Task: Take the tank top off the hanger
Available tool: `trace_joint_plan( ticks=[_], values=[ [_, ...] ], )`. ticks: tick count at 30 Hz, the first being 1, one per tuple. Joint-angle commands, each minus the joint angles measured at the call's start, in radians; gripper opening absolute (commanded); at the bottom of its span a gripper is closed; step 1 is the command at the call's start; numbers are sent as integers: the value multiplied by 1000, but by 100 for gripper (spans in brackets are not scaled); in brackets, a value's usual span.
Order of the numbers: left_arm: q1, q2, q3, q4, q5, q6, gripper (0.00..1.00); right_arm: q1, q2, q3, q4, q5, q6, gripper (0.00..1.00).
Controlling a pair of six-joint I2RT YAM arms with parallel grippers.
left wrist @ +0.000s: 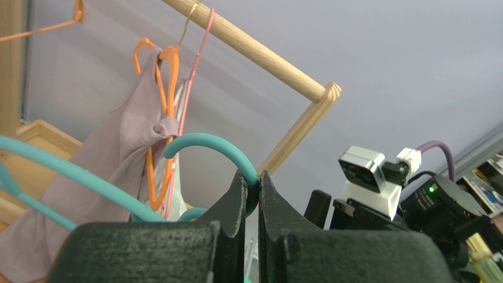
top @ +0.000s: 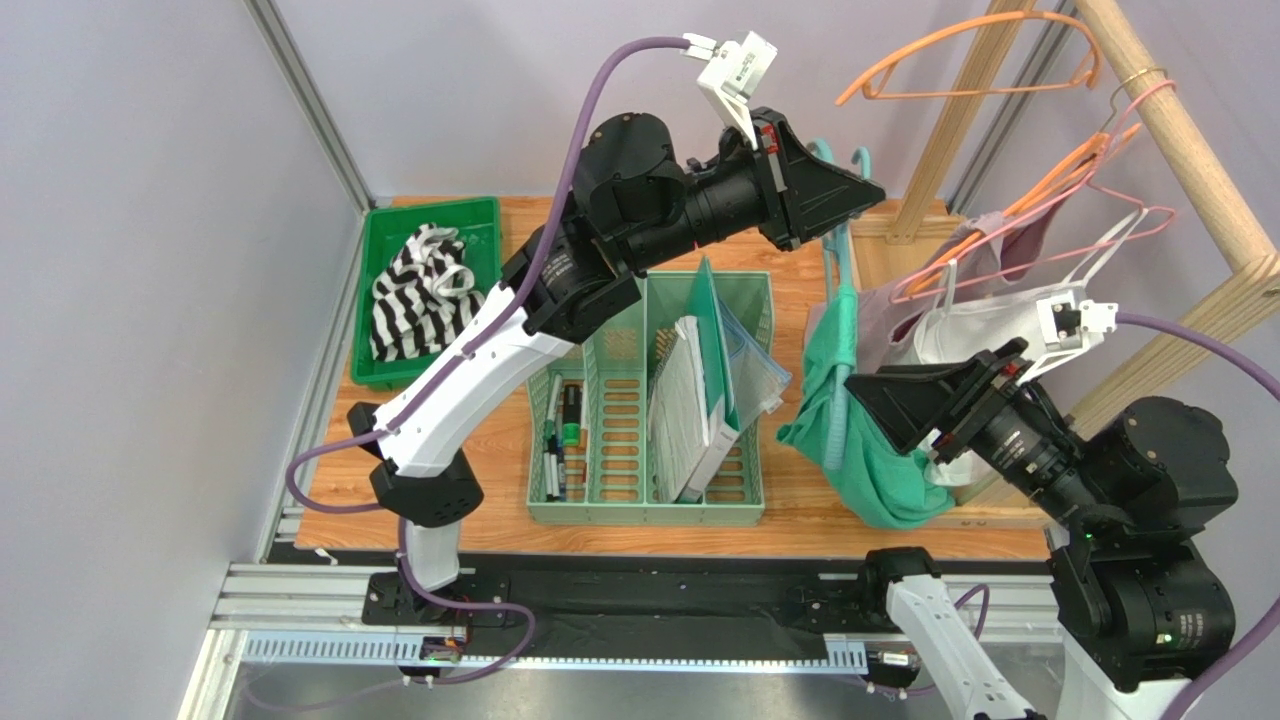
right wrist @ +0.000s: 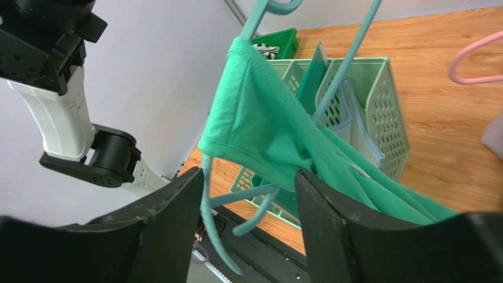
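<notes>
Where the teal hanger rises just right of the basket, the left hand grips its hook tightly. The green tank top hangs from it, sagging between the wide-spread fingers of the right hand.

No text, label, brand, number or sign could be read in any of the three views. The papers standing in the organizer showed faint marks, but these were too small to make out. The pens beside them were likewise too small for any lettering to be read.
</notes>
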Motion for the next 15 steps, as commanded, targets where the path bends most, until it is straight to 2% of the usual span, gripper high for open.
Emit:
trace_joint_plan(
  ticks=[1,3,4,6,8,10,11,15],
  values=[
    [28,-4,48,60,79,-54,0,4,35,114,-58,116,-47,68],
    [42,-9,48,43,105,-74,0,3,54,146,-118,171,-151,69],
    [45,-14,48,40,116,-77,0,6,57,154,-136,255,-177,69],
    [47,-20,47,32,145,-85,0,4,51,134,-158,311,-206,66],
    [50,-26,47,29,162,-100,0,4,33,52,-102,238,-230,60],
    [50,-24,45,32,178,-108,0,3,-1,-11,-39,65,-216,59],
    [51,-24,47,35,184,-111,0,4,-10,-74,32,26,-188,59],
    [51,-17,45,46,211,-137,0,4,-53,-172,169,-27,-115,57]
  ],
)
